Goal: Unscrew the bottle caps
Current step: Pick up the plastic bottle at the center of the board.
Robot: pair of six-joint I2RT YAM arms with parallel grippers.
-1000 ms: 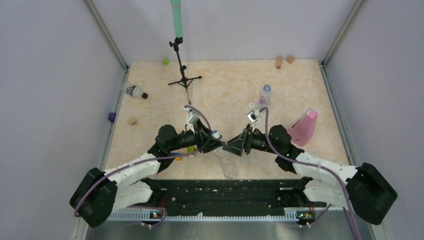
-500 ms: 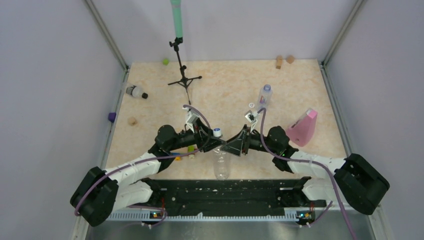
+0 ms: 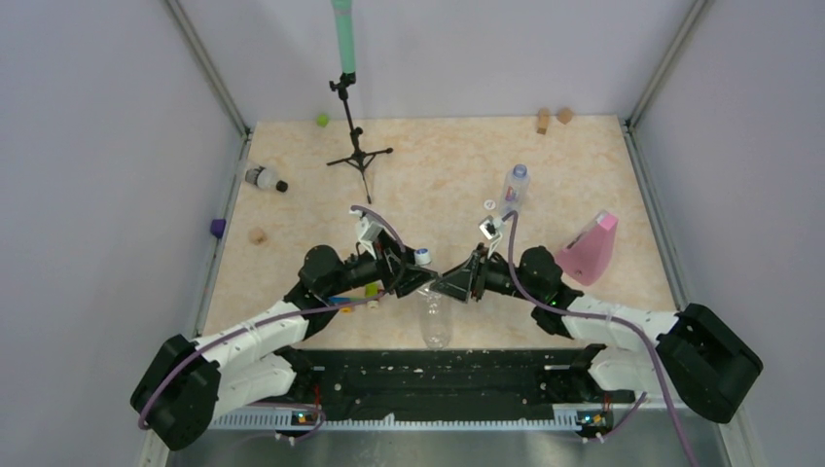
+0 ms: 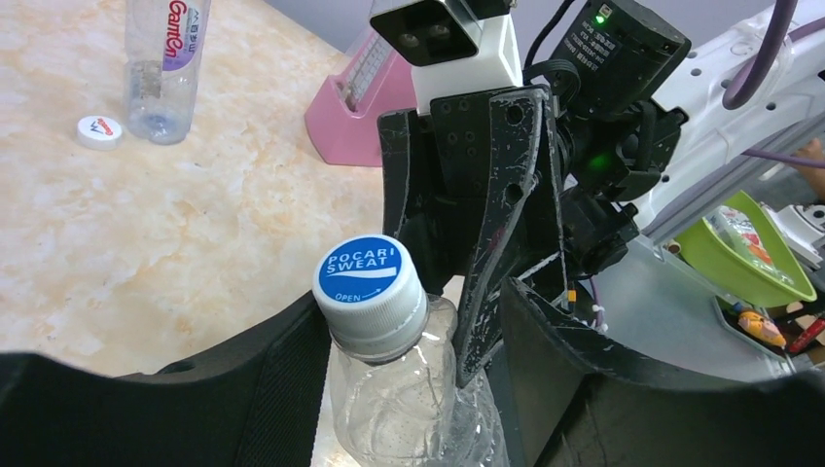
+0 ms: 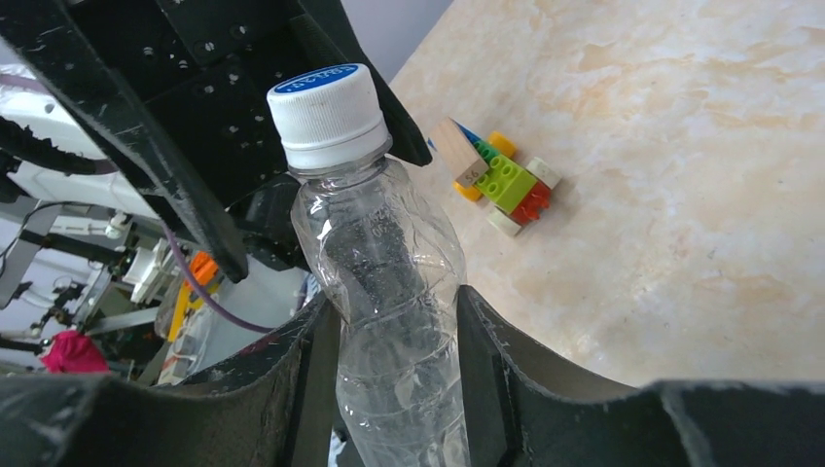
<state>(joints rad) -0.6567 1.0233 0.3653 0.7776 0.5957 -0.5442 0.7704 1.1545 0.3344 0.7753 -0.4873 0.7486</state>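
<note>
A clear bottle (image 3: 435,321) with a white-and-blue cap (image 3: 422,256) is held off the table between my two grippers. My right gripper (image 5: 397,306) is shut on the bottle's body (image 5: 389,263), one finger on each side, below the cap (image 5: 323,112). My left gripper (image 4: 418,331) is open around the neck, with the cap (image 4: 368,282) leaning by its left finger and a right-gripper finger inside its gap. In the top view the left gripper (image 3: 416,275) and right gripper (image 3: 453,282) meet tip to tip.
A purple-labelled bottle (image 3: 515,187) stands at back right with a loose white cap (image 3: 489,205) beside it. A bottle with a black cap (image 3: 263,179) lies at far left. There are also a pink wedge (image 3: 591,248), a tripod stand (image 3: 355,146), toy bricks (image 5: 506,180) and small blocks (image 3: 217,228).
The held bottle has swung from leaning left to nearly upright, its base moving left. The right arm has shifted left and the left gripper has edged towards the back.
</note>
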